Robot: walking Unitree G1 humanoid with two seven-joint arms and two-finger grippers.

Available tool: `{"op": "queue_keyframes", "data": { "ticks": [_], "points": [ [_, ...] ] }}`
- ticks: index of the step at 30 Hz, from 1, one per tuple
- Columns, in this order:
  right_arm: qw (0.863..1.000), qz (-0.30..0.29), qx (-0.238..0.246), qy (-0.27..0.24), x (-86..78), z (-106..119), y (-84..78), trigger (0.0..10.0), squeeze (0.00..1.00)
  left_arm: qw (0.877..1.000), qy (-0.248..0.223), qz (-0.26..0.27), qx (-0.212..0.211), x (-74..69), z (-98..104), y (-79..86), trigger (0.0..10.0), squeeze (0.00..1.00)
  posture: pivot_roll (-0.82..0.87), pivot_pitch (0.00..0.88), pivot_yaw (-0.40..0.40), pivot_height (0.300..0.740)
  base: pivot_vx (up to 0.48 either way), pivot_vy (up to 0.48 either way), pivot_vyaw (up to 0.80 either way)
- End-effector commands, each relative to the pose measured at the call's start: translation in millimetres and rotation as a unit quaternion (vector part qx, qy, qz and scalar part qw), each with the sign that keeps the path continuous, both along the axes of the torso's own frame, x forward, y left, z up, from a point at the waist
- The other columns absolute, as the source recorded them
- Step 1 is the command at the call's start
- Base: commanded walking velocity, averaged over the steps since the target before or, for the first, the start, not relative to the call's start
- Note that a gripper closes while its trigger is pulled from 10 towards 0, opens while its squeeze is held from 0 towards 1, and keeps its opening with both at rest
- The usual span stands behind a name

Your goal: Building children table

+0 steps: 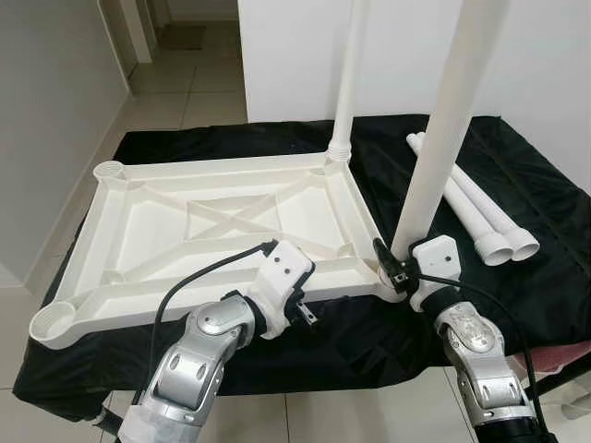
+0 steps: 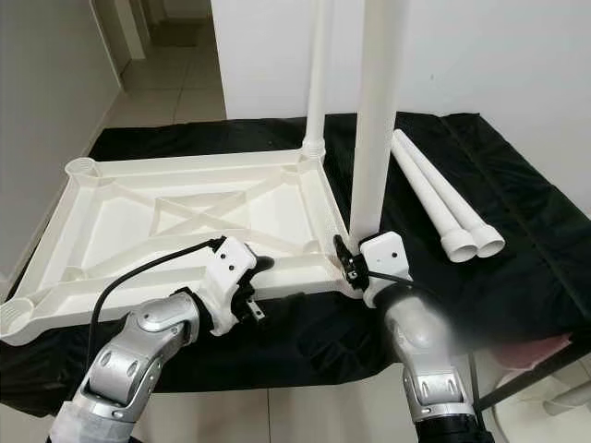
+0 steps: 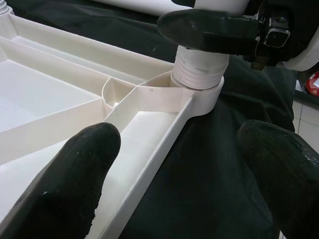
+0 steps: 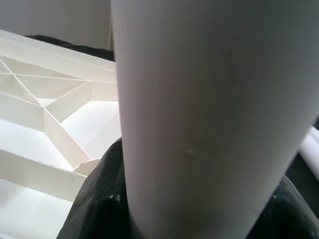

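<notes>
Right now the right gripper [image 1: 395, 263] is clamped around the base of an upright leg [image 1: 441, 138], seated in the near corner socket of the upturned tabletop [image 1: 185, 231]. Beside it, the left gripper [image 1: 300, 309] hovers with fingers spread over the tabletop's near edge. Beyond, a second leg [image 1: 349, 78] already stands; further right, two loose legs [image 1: 480, 217] lie on the black cloth [image 1: 517, 166]. Roughly half remains, I judge.
</notes>
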State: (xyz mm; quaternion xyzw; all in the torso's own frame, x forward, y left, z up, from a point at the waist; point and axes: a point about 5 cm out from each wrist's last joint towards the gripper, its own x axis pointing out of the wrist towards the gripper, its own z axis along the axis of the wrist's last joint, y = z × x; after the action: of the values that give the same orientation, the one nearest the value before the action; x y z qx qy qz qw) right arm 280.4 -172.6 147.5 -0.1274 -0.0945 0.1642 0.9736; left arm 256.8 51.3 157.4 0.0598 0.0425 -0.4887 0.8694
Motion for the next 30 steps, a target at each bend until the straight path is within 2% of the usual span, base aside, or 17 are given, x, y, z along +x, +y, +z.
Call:
{"op": "queue_keyframes", "data": {
  "ticks": [1, 17, 27, 30],
  "points": [
    [0.998, 0.024, 0.019, 0.058, -3.7, -20.7, 7.6, 10.0, 0.00, 1.000, -0.005, 0.013, 0.006, 0.7, 1.3, -0.3, 10.0, 0.00, -0.04, 0.026, 0.015, 0.740, 0.000, 0.000, 0.00],
    [0.994, 0.011, 0.076, 0.081, -7.6, -26.9, 1.5, 10.0, 0.00, 1.000, -0.010, 0.007, 0.007, 0.2, 1.7, -3.0, 10.0, 0.00, -0.04, 0.019, 0.016, 0.740, 0.000, 0.000, 0.00],
    [0.989, -0.014, 0.107, 0.103, -2.1, -27.2, -2.9, 10.0, 0.00, 1.000, -0.013, 0.005, 0.009, -0.7, 1.4, -3.8, 10.0, 0.00, -0.04, 0.020, 0.013, 0.740, 0.000, 0.000, 0.00],
    [0.982, -0.025, 0.132, 0.133, 2.6, -29.2, -1.4, 10.0, 0.00, 1.000, -0.014, 0.005, 0.010, -2.0, 0.9, -4.4, 10.0, 0.00, -0.04, 0.019, 0.009, 0.740, 0.000, 0.000, 0.00]
  ]
}}
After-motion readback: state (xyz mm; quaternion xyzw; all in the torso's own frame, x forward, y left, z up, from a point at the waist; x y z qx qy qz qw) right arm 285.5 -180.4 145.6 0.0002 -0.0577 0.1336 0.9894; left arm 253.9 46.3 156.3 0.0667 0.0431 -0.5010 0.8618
